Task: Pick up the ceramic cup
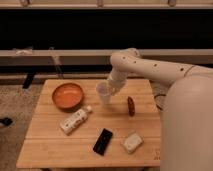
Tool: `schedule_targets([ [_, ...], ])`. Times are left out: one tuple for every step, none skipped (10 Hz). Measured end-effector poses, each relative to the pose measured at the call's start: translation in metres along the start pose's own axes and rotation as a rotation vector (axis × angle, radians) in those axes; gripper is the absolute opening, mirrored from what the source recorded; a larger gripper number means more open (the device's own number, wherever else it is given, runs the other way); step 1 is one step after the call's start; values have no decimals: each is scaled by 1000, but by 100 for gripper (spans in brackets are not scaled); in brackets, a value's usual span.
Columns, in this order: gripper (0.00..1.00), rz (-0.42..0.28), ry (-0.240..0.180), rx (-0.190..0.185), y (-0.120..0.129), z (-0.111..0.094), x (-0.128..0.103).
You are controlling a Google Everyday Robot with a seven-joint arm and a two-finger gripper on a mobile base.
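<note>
The ceramic cup is small, whitish and tapered. It is at the middle back of the wooden table, just right of the orange bowl, slightly tilted. My gripper comes down from the right at the end of the white arm. It is shut on the cup's right side and rim. The cup's base looks just off the tabletop.
An orange bowl sits at the back left. A white bottle with a label lies in front of it. A black flat object and a pale packet lie near the front. A brown object is right of the cup.
</note>
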Motion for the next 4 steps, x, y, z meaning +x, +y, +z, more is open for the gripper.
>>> schedule_targets([
  [0, -24, -17, -17, 8, -14, -2],
  [0, -57, -35, -33, 17, -28, -4],
  [0, -83, -42, -36, 25, -34, -4],
  [0, -91, -41, -39, 31, -34, -3],
])
